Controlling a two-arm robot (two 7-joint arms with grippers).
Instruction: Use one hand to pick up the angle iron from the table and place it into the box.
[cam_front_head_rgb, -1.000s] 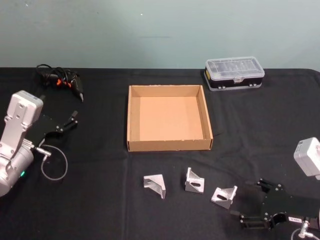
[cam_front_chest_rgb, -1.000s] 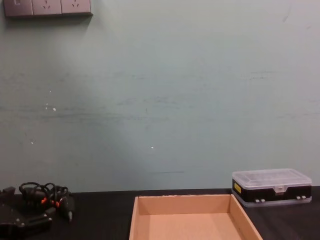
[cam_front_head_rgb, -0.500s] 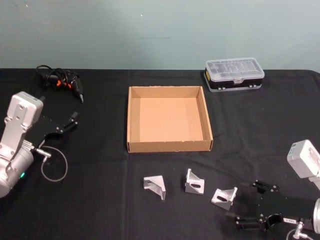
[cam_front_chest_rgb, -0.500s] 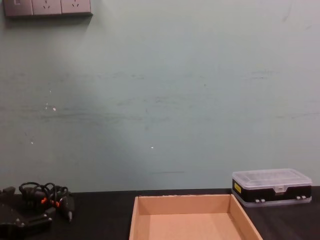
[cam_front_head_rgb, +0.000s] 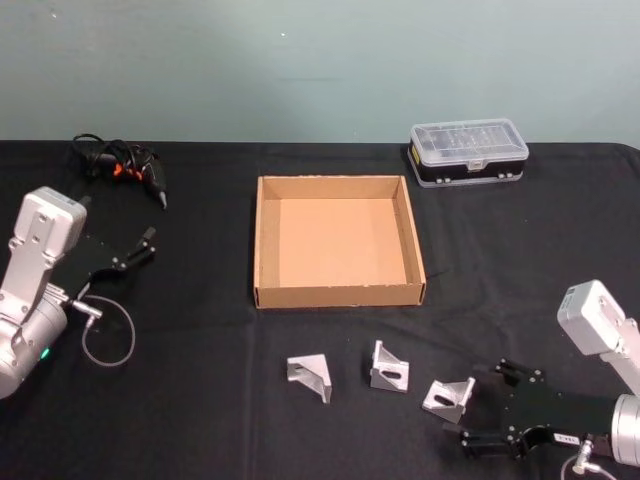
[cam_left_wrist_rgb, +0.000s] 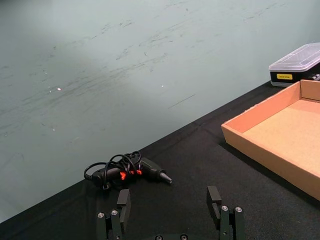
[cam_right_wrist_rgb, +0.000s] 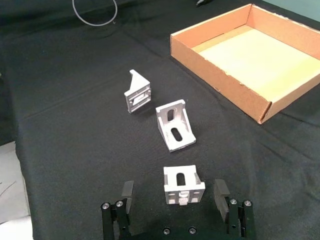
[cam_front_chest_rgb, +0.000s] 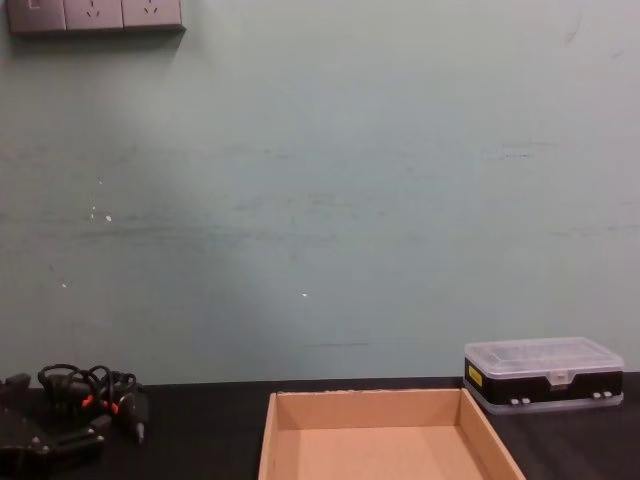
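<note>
**Angle iron** (cam_front_head_rgb: 449, 396) — the rightmost of three silver brackets lying in a row on the table (cam_front_head_rgb: 190, 410), on the near side of the box (cam_front_head_rgb: 335, 293) and apart from it. In the right wrist view the angle iron (cam_right_wrist_rgb: 184, 186) rests on the black surface with a slotted face turned up. It sits between the two fingers (cam_right_wrist_rgb: 126, 196) of the right tool (cam_right_wrist_rgb: 173, 192), with a gap on either side.

**Right tool** (cam_front_head_rgb: 480, 401) — low over the near right part of the table, reaching toward the robot's left. Its fingers are spread wide around the angle iron but hold nothing.

**Other brackets** — the middle bracket (cam_front_head_rgb: 388, 365) stands just beside the angle iron. The left bracket (cam_front_head_rgb: 310, 372) lies farther along the row.

**Box** — a shallow tan cardboard tray at the centre of the table, with its bare floor showing. The chest view shows its far wall (cam_front_chest_rgb: 368, 410), and the right wrist view shows its near corner (cam_right_wrist_rgb: 215, 82).

**Left tool** (cam_front_head_rgb: 147, 245) — parked over the left side of the table, well apart from the brackets. Its fingers (cam_left_wrist_rgb: 123, 200) are parted and hold nothing.

**Surroundings** — a coiled black cable (cam_front_head_rgb: 118, 163) with orange marks lies at the far left. A black case (cam_front_head_rgb: 468, 150) with a clear lid sits at the far right, beyond the box.
</note>
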